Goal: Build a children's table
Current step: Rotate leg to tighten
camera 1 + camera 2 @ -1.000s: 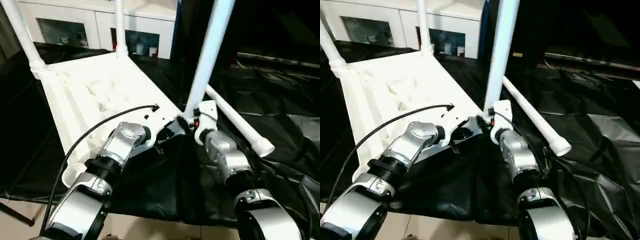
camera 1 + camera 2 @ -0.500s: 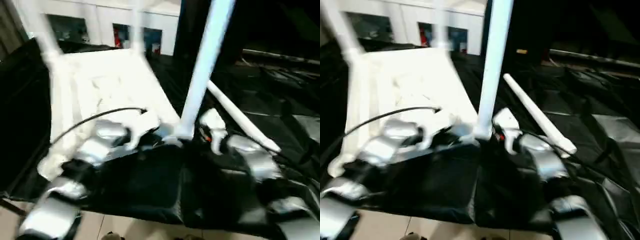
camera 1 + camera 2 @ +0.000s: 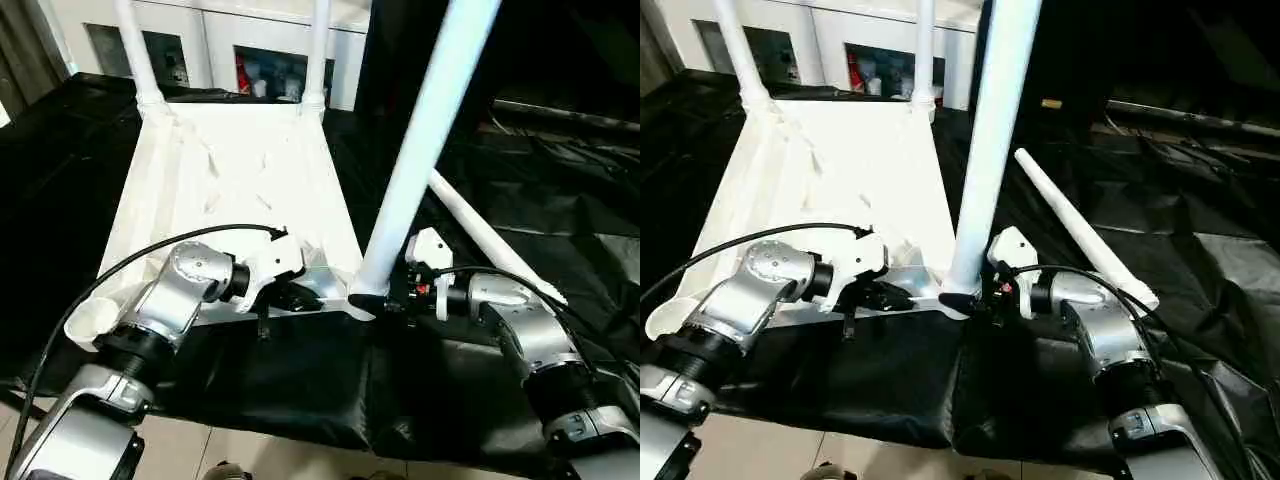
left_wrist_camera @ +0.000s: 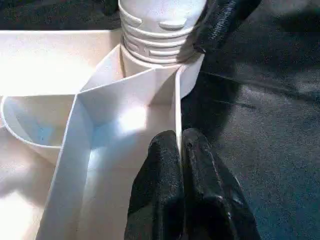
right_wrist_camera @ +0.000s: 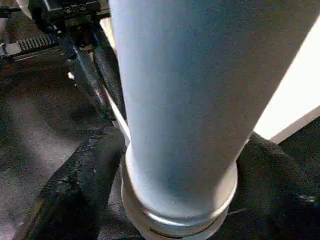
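The white plastic rectangular tabletop [image 3: 230, 190] lies upside down on the black-draped work table [image 3: 560, 170], two white tube legs at its far corners. The left gripper [image 4: 181, 150] pinches the tabletop's thin near rim, fingers together. At three o'clock from it, the right gripper [image 5: 175, 200] clasps the base of the upright white tube leg [image 3: 420, 150] in the near right socket. A loose white tube leg [image 3: 1080, 225] lies at its two o'clock.
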Motion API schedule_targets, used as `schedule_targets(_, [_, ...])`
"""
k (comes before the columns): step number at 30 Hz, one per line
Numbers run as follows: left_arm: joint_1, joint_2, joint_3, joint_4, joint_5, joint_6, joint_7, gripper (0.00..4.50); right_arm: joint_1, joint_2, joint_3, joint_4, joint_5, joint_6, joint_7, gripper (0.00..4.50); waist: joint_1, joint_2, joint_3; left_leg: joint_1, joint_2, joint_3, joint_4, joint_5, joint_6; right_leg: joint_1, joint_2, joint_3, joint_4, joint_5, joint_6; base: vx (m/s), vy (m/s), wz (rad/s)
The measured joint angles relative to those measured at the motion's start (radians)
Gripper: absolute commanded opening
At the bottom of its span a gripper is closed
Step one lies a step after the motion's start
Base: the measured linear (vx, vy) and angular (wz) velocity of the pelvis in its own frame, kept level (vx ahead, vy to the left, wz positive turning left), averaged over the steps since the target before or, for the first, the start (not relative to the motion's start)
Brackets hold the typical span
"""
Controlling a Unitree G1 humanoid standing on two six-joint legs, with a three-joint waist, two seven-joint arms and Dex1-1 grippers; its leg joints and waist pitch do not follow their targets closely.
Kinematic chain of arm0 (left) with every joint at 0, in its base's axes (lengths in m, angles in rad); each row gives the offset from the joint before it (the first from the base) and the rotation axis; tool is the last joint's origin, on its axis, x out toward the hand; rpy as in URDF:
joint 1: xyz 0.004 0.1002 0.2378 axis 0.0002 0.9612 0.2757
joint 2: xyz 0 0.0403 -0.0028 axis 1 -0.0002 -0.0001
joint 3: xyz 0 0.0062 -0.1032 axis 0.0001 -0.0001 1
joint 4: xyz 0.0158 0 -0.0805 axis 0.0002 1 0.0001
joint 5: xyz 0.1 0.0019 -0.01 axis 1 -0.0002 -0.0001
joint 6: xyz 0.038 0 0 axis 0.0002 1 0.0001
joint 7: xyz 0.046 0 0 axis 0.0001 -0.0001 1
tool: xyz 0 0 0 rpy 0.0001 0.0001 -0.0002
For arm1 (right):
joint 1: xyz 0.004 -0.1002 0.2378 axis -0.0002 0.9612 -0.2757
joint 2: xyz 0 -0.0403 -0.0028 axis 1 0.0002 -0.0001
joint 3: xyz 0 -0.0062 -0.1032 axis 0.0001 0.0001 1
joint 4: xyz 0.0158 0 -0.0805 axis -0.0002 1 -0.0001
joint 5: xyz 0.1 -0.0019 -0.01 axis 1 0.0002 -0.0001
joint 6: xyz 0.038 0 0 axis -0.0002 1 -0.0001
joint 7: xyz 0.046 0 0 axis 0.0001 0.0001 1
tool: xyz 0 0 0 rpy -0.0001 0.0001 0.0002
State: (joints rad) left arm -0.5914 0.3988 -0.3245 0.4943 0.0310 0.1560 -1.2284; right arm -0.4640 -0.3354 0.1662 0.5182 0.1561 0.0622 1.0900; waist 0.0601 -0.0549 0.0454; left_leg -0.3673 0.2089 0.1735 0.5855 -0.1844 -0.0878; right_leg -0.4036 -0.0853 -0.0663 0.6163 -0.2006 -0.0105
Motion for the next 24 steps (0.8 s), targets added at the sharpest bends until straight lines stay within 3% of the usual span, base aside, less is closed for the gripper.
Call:
schedule_targets(5, [0.007, 0.003, 0.0, -0.01, -0.005, 0.005, -0.002, 0.0, 0.002, -0.001, 0.0, -0.005, 0.005, 0.012, 0.001, 2.89, 0.0, 0.0, 0.0, 0.0, 0.0, 0.0, 0.0, 0.0, 0.0, 0.0, 0.0, 0.0, 0.0, 0.0, 0.0, 0.0, 0.0, 0.0])
schedule_targets(12, [0.003, -0.021, 0.001, 0.003, 0.005, 0.012, 0.045, 0.0, 0.014, 0.029, -0.021, 0.002, 0.006, 0.022, -0.063, 2.74, 0.0, 0.0, 0.0, 0.002, 0.0, 0.0, 0.002, 0.0, 0.0, 0.001, 0.0, 0.0, 0.002, 0.0, -0.001, 0.0, 0.0, 0.0])
schedule_targets(18, [-0.084, -0.166, 0.019, 0.155, 0.061, 0.076, 0.315, 0.0, -0.047, 0.164, -0.105, 0.129, -0.036, 0.053, -0.448, 2.72, -0.009, -0.002, -0.001, 0.013, -0.001, 0.0, 0.002, 0.003, -0.001, 0.009, 0.0, 0.002, 0.003, 0.002, 0.001, 0.0, 0.0, 0.0])
schedule_targets(24, [-0.128, -0.264, 0.035, 0.221, 0.096, 0.131, 0.49, 0.0, -0.141, 0.299, -0.173, 0.258, -0.053, 0.053, -0.797, 2.72, -0.029, -0.001, -0.002, 0.014, -0.001, -0.001, 0.0, 0.003, -0.001, 0.008, 0.0, 0.002, -0.001, 0.003, 0.004, 0.0, 0.0, 0.0])
